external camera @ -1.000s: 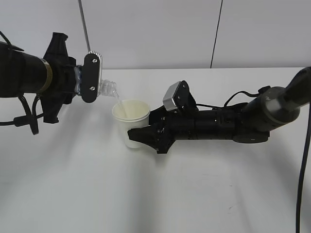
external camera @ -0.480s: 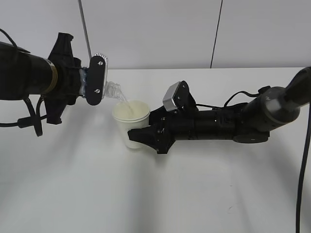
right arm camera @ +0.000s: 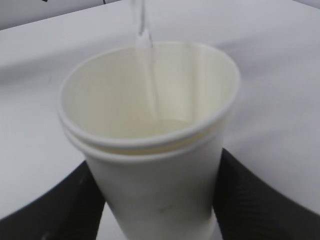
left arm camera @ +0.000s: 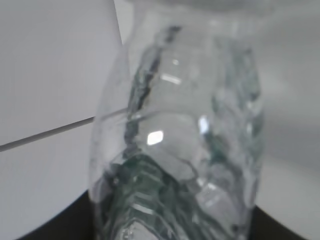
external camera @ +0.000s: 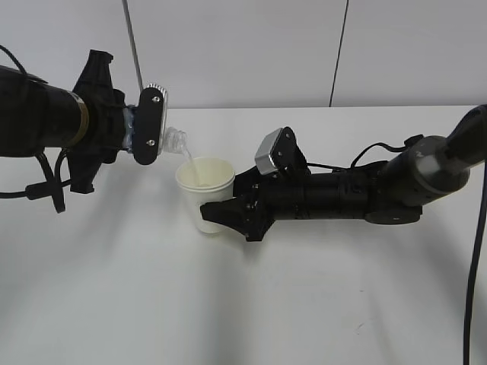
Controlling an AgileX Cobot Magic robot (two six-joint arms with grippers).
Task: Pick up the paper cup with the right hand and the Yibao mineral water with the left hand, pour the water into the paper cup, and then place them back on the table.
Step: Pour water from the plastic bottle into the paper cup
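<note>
My left gripper (external camera: pixel 141 129) is shut on the Yibao mineral water bottle (external camera: pixel 171 140), held tilted with its open neck just above and left of the paper cup (external camera: pixel 205 182). A thin stream of water runs from the neck into the cup. The bottle fills the left wrist view (left arm camera: pixel 180 130), clear with green showing low down. My right gripper (external camera: pixel 221 213) is shut on the cream-white cup, which stands upright a little above or on the white table (external camera: pixel 251 304); I cannot tell which. In the right wrist view the cup (right arm camera: pixel 155 150) sits between both black fingers (right arm camera: pixel 260 195), with water inside.
The right arm (external camera: pixel 358 194) lies low across the table from the right. A dark cable (external camera: pixel 478 258) hangs at the right edge. A white wall with two vertical seams stands behind the table.
The bottle neck has barely moved and stays over the cup; water keeps flowing. The cup and right arm have not moved.
</note>
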